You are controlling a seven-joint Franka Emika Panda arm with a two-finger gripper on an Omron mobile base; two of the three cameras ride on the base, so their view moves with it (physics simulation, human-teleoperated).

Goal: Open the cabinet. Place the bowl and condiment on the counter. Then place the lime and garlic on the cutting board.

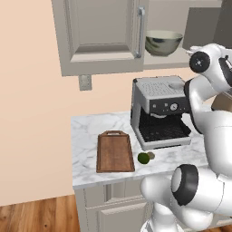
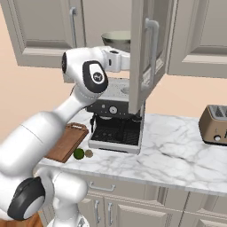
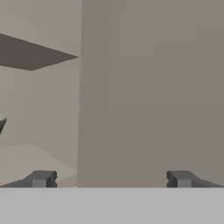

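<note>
up on the cabinet [image 1: 102,38] shelf, above the coffee machine [image 1: 158,111], sits the bowl [image 1: 163,42], with the door swung wide in the right base view. my pincer [image 3: 109,179] stands fully open, holding nothing, its two tips spread wide and facing the plain grey inside of the cabinet. i judge the bowl stiff and fairly light, but its shiny rounded sides look slippery, so i would take it by the pale rim, one finger inside and one outside, rather than try to span the belly. i cannot make out the condiment from here. the lime [image 1: 143,157] and garlic [image 1: 151,155] lie touching each other on the desk [image 1: 86,131], just beside the cutting board [image 1: 114,152], between it and the coffee machine. both are small and round and likely to roll; the lime is firm, while the garlic is drier and lighter, so each wants a gentle, centred pinch. my arm is raised high, elbow bent, forearm reaching level toward the shelf beside the open door, wrist at bowl height.
</note>
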